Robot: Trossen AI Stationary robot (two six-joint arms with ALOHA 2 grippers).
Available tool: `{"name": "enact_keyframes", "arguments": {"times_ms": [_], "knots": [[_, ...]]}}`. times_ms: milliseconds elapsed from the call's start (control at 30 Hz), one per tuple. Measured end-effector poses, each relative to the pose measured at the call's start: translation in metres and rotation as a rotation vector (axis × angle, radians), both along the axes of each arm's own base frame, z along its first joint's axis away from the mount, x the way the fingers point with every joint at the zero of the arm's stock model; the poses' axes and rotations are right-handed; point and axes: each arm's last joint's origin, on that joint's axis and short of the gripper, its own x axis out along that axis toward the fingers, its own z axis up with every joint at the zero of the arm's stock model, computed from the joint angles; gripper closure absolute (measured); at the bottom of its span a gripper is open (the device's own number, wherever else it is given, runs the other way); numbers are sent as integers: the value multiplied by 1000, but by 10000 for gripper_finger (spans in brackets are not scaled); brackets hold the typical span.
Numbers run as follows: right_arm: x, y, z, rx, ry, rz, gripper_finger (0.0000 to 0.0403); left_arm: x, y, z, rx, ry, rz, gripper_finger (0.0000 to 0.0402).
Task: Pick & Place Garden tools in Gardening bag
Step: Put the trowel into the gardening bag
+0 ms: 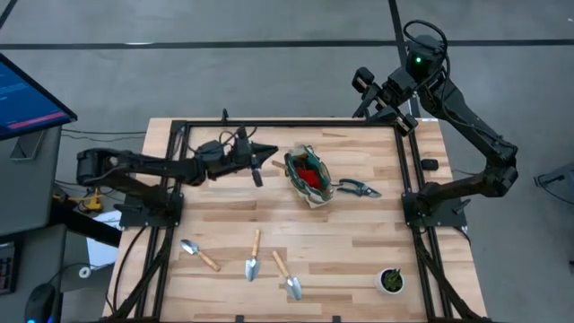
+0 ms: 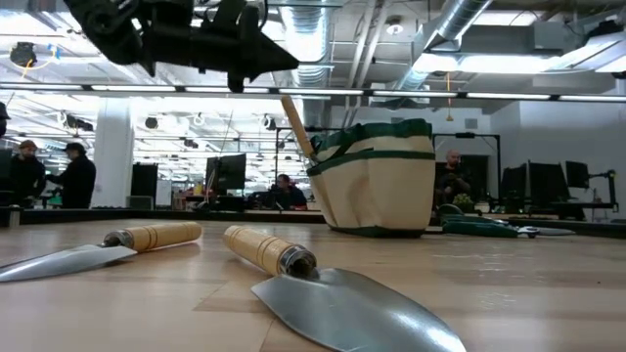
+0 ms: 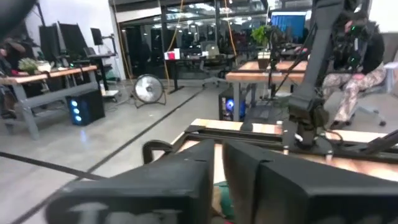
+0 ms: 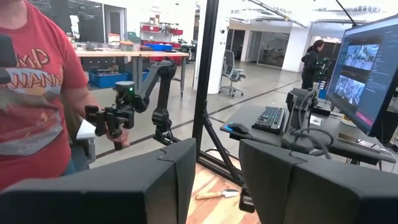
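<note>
The beige gardening bag (image 1: 307, 176) with green trim stands mid-table, also in the low view (image 2: 377, 176). A red item (image 1: 309, 172) lies inside it. A wooden tool handle (image 2: 296, 122) sticks out of the bag, leaning on the rim. Three wooden-handled trowels (image 1: 199, 254) (image 1: 254, 257) (image 1: 287, 275) lie flat near the front edge. The dark pruning shears (image 1: 359, 188) lie just right of the bag. My left gripper (image 1: 267, 152) hovers left of the bag, above the table, its fingers almost together and empty. My right gripper (image 1: 366, 94) is open and empty, raised over the far right corner.
A small white pot with a green plant (image 1: 391, 280) stands at the near right corner. A black frame (image 1: 296, 124) runs round the table's far and side edges. A person in a red shirt (image 4: 37, 93) stands beyond the table.
</note>
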Motion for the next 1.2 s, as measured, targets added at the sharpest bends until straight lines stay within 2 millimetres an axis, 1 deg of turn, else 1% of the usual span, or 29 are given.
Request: {"name": "enact_keyframes", "arguments": {"times_ms": [133, 367, 533, 667, 733, 800, 867, 1067, 1200], "knots": [[0, 0, 0, 0, 0, 0, 287, 8, -3, -14, -6, -39, 15, 397], [0, 0, 0, 14, 12, 0, 287, 23, 0, -43, -61, -31, 28, 400], [0, 0, -1, 22, 19, 0, 287, 29, 2, -55, -67, -40, 49, 400], [0, 0, -1, 27, 25, -2, 287, 32, 2, -68, -123, -17, 50, 400], [0, 0, -2, 32, 31, -4, 287, 33, 2, -71, -136, -13, 51, 401], [0, -1, -4, 43, 47, -32, 287, 33, 2, -71, -135, -21, 50, 401], [-1, -4, -8, 67, 79, -95, 287, 32, 2, -65, -131, -43, 48, 401], [-5, -12, -22, 156, 224, -317, 287, 23, 0, -34, -100, -149, 42, 393], [-9, -14, -35, 156, 338, -461, 287, 14, -1, -13, -54, -201, 43, 384]]}}
